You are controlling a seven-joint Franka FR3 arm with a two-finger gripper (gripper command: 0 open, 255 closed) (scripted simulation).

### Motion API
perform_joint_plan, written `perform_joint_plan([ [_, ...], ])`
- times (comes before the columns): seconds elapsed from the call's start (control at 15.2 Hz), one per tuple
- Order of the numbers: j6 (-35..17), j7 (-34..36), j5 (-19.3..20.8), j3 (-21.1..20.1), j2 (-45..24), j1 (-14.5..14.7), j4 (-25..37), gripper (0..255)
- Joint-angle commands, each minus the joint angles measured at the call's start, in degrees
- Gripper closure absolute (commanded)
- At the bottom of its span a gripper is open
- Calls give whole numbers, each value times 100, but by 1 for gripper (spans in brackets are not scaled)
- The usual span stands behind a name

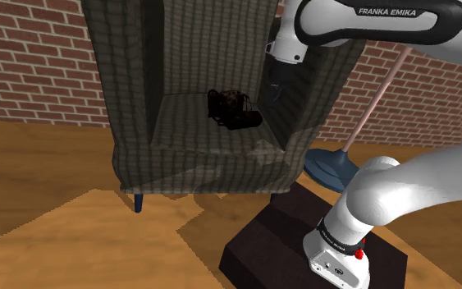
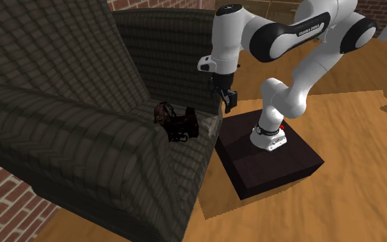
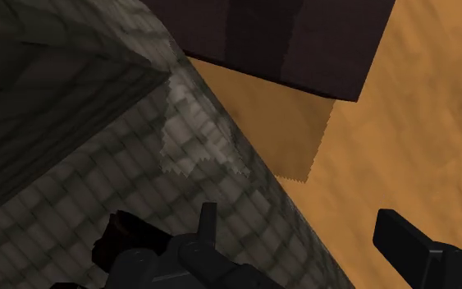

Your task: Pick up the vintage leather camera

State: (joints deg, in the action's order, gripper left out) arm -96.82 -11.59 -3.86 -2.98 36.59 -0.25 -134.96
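Camera (image 1: pixel 235 109), dark, probably rigid and light, sits on the armchair seat (image 1: pixel 188 123); take its body with your open end effector (image 2: pixel 227 97).

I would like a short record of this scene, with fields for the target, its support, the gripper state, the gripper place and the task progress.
target: dark brown camera
support: seat of a grey-green checked armchair
state: gripper open, nothing between its fingers
place: gripper hangs above the armchair's edge on the side of the dark stand, higher than the camera and apart from it
progress: camera not yet grasped and lying on the seat
surroundings: wooden floor, brick wall
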Motion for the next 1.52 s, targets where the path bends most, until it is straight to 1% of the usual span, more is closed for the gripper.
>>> perform_joint_plan([
  [0.0, -416, -51, 20, -28, -312, 12, 117, 0],
  [0.4, -1498, -145, 91, -135, -1258, 50, 583, 0],
  [0.73, -2232, -189, 193, -227, -2051, 73, 1134, 0],
  [1.19, -2778, -189, 191, -239, -2145, 77, 682, 0],
  [1.39, -2823, -189, 192, -240, -2156, 77, 647, 0],
  [1.45, -2819, -188, 192, -240, -2157, 77, 653, 255],
])
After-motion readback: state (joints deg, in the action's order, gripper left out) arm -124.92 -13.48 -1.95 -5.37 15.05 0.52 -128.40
